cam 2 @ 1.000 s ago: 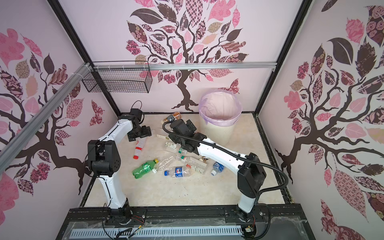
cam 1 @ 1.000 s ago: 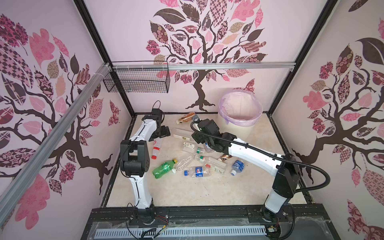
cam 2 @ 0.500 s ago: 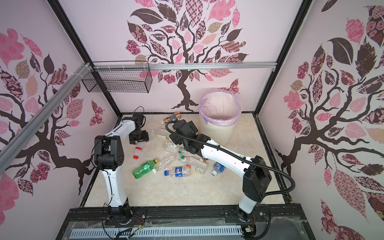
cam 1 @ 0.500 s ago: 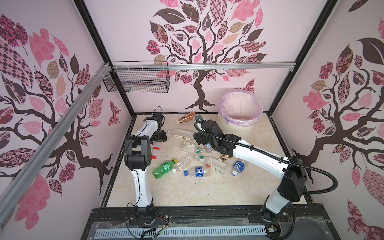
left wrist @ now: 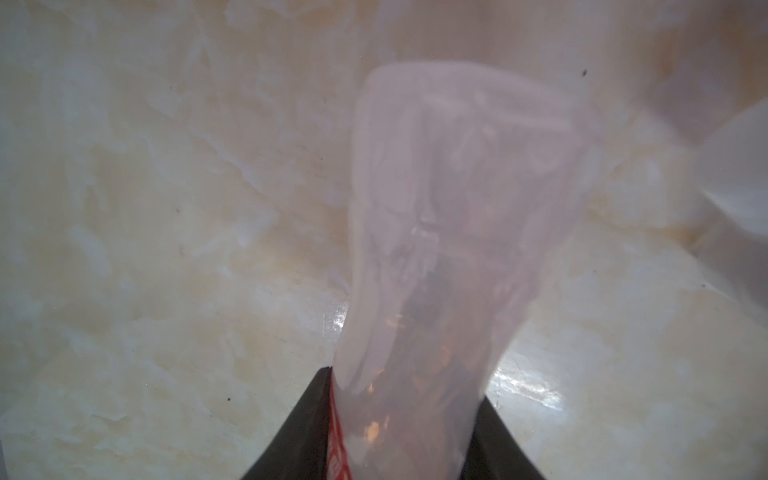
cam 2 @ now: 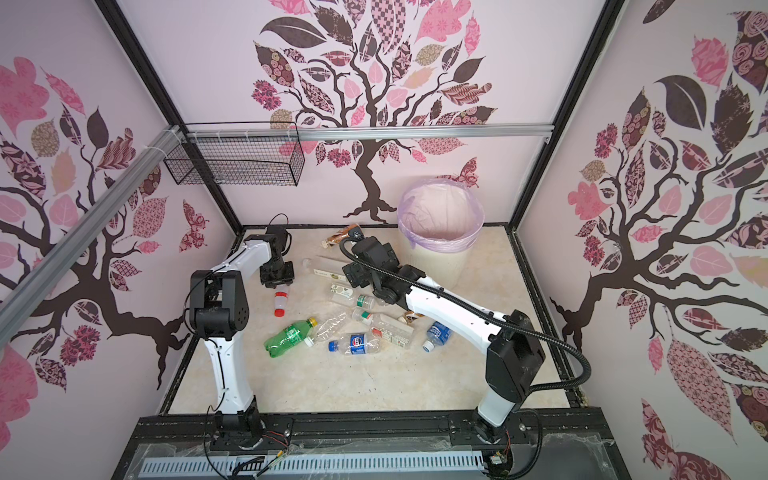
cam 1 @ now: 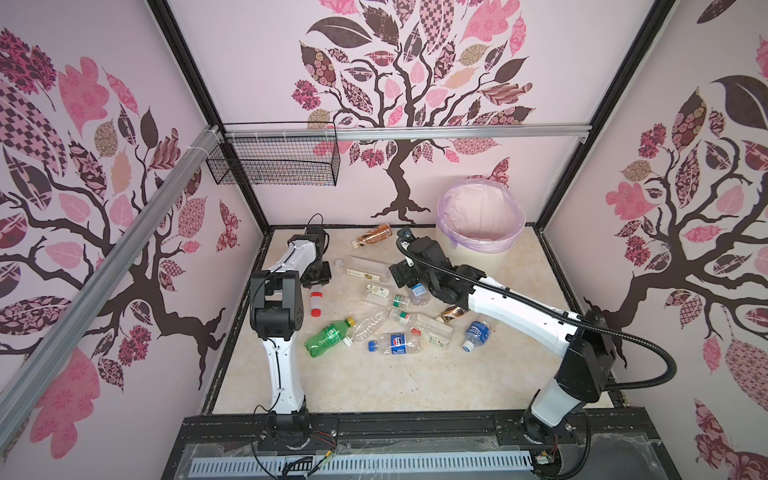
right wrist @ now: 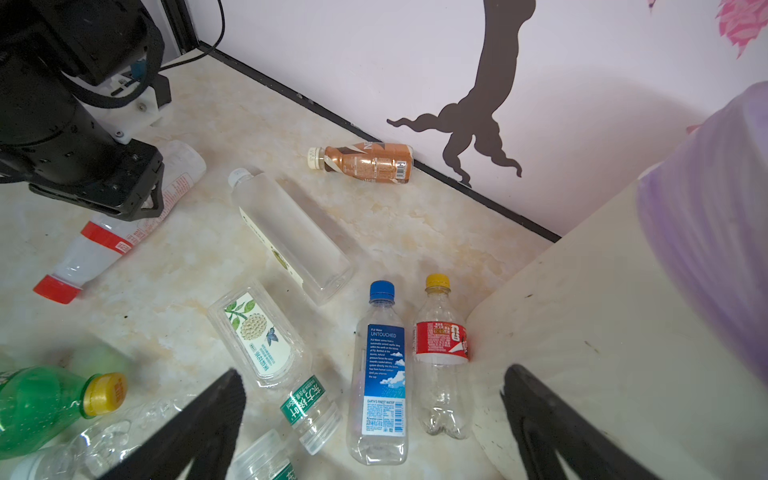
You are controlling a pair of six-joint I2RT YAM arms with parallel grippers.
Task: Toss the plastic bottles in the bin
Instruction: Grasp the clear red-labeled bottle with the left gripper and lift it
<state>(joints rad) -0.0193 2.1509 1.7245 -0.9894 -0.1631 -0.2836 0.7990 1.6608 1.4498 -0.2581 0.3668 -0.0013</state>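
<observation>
Your left pincer (cam 1: 317,279) clamps a red-capped bottle (cam 1: 316,299); your right pincer (right wrist: 374,372) hangs wide open, empty, above a blue-capped bottle (right wrist: 380,332).

In the left wrist view the red-capped bottle (left wrist: 449,232) is a milky blur cut off at the frame edge, in both top views the left gripper (cam 1: 317,282) covers its twelve-o'clock end, and the right arm (cam 1: 519,318) hides most of what may be a brown bottle (cam 1: 451,312) at three o'clock of the green bottle (cam 1: 326,337).
</observation>
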